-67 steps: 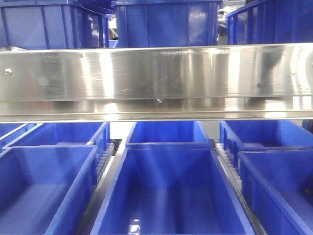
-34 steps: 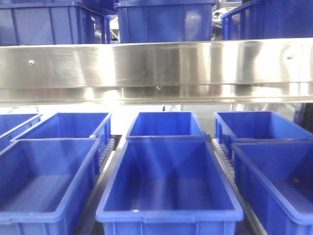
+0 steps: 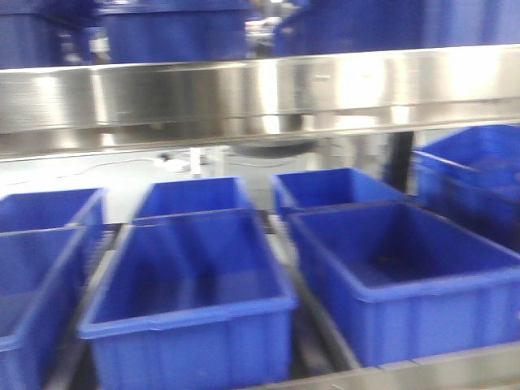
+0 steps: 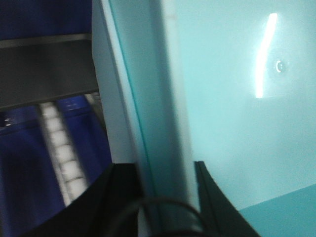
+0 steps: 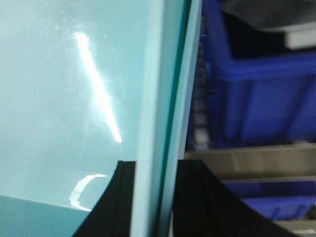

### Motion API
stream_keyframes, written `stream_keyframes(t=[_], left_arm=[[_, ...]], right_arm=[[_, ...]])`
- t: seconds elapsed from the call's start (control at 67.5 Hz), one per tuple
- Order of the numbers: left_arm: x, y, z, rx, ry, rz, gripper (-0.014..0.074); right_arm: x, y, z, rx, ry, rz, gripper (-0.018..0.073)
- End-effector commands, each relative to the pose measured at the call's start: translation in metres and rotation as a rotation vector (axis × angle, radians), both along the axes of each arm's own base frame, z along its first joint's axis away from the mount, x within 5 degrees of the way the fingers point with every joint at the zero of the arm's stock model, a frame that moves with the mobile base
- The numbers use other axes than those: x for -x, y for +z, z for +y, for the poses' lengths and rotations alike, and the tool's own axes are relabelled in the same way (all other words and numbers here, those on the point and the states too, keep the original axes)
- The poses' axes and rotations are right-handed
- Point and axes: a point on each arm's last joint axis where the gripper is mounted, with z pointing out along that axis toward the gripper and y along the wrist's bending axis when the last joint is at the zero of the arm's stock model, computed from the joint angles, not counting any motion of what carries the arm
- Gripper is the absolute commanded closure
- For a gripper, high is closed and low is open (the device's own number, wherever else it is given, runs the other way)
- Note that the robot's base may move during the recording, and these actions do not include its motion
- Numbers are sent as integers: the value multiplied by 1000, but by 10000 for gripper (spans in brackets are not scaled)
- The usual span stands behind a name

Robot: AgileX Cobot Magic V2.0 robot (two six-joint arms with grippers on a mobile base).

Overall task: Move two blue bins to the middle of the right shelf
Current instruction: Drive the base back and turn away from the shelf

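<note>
Shelf (image 3: 244,97) behind; pincers (image 4: 163,170) (image 5: 155,170) (both) seemingly clamp bin (image 4: 237,123).

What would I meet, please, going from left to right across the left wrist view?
Dark blue bin → white roller track → light-blue bin's rim, gripped by the left pincer → that bin's smooth pale wall.

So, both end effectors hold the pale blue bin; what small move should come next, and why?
Probably carry the pale blue bin rightward, with the left end effector and right end effector shut on its walls, rather than lowering it: the dark blue bins fill the shelf level ahead.
</note>
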Motion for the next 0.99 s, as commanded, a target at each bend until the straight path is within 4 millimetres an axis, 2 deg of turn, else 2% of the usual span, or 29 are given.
stream_keyframes(t=[0.0, 0.978], left_arm=[[9, 19, -5, 106, -41, -79, 707], [9, 19, -5, 106, -41, -79, 707]], right_arm=[[3, 17, 2, -55, 11, -112, 713], [3, 17, 2, -55, 11, -112, 713]])
